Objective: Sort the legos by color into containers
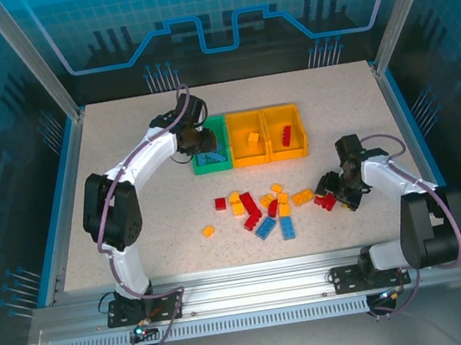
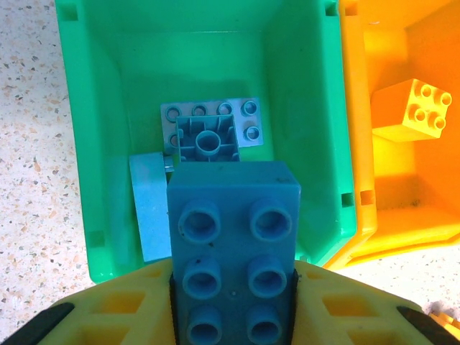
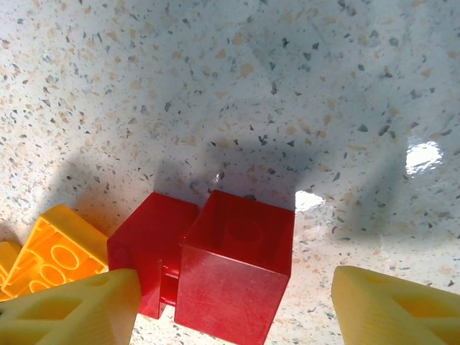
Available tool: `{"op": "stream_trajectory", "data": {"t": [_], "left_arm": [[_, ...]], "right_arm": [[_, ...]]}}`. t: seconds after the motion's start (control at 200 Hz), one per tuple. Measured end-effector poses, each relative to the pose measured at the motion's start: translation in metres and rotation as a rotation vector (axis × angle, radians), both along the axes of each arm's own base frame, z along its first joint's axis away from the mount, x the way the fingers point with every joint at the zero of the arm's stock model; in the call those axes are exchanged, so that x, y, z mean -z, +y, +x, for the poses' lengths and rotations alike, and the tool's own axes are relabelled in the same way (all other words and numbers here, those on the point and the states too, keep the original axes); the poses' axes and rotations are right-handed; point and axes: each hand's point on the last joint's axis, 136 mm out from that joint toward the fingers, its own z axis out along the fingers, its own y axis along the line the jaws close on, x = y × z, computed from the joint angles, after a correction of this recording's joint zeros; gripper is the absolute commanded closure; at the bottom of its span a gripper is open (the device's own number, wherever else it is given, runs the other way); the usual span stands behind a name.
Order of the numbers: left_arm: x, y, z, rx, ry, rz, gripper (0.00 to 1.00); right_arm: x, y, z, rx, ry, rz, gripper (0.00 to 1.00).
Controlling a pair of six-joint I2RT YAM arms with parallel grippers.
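Left fingers [image 2: 108, 309] hold a blue brick [image 2: 233, 244] over the blues' green tray [image 2: 79, 108]; right fingers [image 3: 72, 309], wide, straddle a red brick [image 3: 233, 273].

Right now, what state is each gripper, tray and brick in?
Left gripper, shut on a blue brick.
Right gripper, open, fingers astride red bricks on the table.
Green tray, under that brick, holds blue bricks.
Middle tray, holds one yellow brick.
Right tray, holds one red brick.
Loose bricks, unsorted on table.
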Motion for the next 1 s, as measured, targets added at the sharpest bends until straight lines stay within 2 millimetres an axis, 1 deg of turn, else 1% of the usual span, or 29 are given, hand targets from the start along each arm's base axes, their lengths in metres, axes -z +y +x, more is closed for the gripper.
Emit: {"op": "stream_trajectory", "data": {"t": [0.18, 0.41, 0.565, 0.73, 1.0], "left_arm": [[0.0002, 0.0, 0.0, 0.0, 0.0, 0.0, 0.62], [0.0002, 0.0, 0.0, -0.001, 0.001, -0.001, 0.62], [0.0002, 0.0, 0.0, -0.001, 0.001, 0.0, 0.62], [0.0004, -0.0005, 0.0001, -0.001, 0.002, -0.004, 0.62], [0.0006, -0.0019, 0.0002, 0.003, 0.001, -0.011, 0.61]], "right_arm": [[0.0006, 0.0003, 0.0002, 0.001, 0.001, 0.004, 0.25], [0.0005, 0.0033, 0.0094, -0.009, 0.012, 0.021, 0.27], [0.0004, 0.0014, 0.0062, -0.011, 0.001, 0.012, 0.19], [0.0016, 0.0001, 0.0049, 0.001, -0.035, 0.012, 0.17], [-0.0001, -0.0023, 0.0017, 0.013, -0.044, 0.001, 0.15]]}}
